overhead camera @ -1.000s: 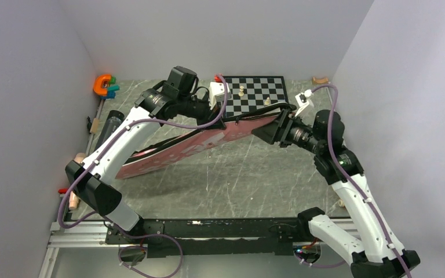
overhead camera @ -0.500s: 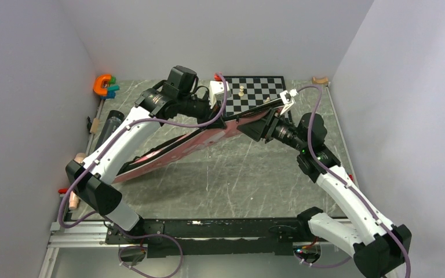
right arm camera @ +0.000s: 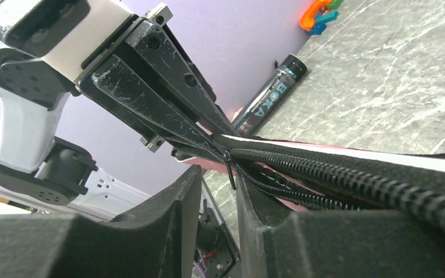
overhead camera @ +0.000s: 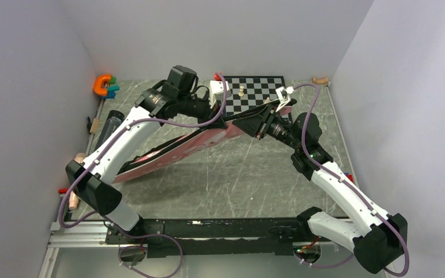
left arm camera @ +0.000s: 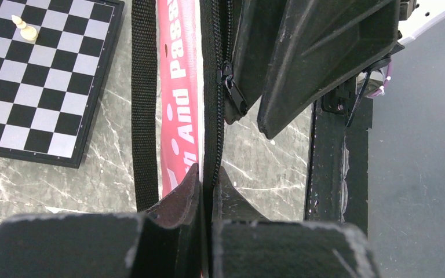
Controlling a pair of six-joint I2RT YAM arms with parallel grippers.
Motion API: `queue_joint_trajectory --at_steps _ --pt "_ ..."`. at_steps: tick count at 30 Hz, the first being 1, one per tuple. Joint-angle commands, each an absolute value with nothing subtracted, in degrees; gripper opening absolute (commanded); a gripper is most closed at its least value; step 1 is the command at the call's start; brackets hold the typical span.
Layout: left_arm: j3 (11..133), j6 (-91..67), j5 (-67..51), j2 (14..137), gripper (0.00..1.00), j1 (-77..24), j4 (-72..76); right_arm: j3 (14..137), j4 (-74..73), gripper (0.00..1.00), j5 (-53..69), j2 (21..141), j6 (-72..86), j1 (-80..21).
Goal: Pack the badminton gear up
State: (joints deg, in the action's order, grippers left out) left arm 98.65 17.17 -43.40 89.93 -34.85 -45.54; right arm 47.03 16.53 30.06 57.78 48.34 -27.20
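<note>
The long pink bag (overhead camera: 174,152) lies slanted from near left to far right, its far end lifted. My left gripper (overhead camera: 227,121) is shut on the bag's black zipper edge (left arm camera: 208,145), beside the pink side (left arm camera: 179,87) and the black strap (left arm camera: 145,104). My right gripper (overhead camera: 250,125) sits right against it, jaws slightly apart, with the zipper pull (right arm camera: 228,165) hanging between the fingers (right arm camera: 179,202). The pull also shows in the left wrist view (left arm camera: 232,92). The black tube (overhead camera: 108,124) lies at the left wall. Rackets and shuttlecocks are out of view.
The chessboard (overhead camera: 258,91) with pale pieces lies at the back, just behind both grippers. The orange C-shaped toy (overhead camera: 102,85) sits in the back left corner. Small wooden pieces lie along the left edge (overhead camera: 76,157) and in the back right corner (overhead camera: 320,80).
My right gripper has slid left along the bag's zipper edge until it is next to my left gripper. The left gripper has kept its hold and place.
</note>
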Motion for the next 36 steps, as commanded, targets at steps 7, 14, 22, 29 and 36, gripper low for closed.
queue_joint_trajectory --at_steps 7,14,22,29,36 --pt "98.5 17.3 -48.5 88.3 0.08 -36.0 -42.7 46.4 21.5 0.08 25.7 58.3 50.1 -27.6" --pt "98.2 18.0 -47.6 87.7 0.08 -36.0 -42.8 46.3 17.5 0.0 22.1 56.6 49.3 -27.7" --pt "98.1 19.9 -45.2 86.9 0.08 -36.0 -43.8 50.6 3.0 0.0 17.1 50.9 43.6 -26.5" --pt "98.3 20.6 -45.4 86.7 0.08 -36.0 -44.3 52.5 -4.4 0.0 18.2 46.9 41.8 -20.4" --pt "97.5 21.4 -44.9 85.9 0.07 -36.0 -44.7 54.3 -9.8 0.0 23.0 44.2 40.8 -9.6"
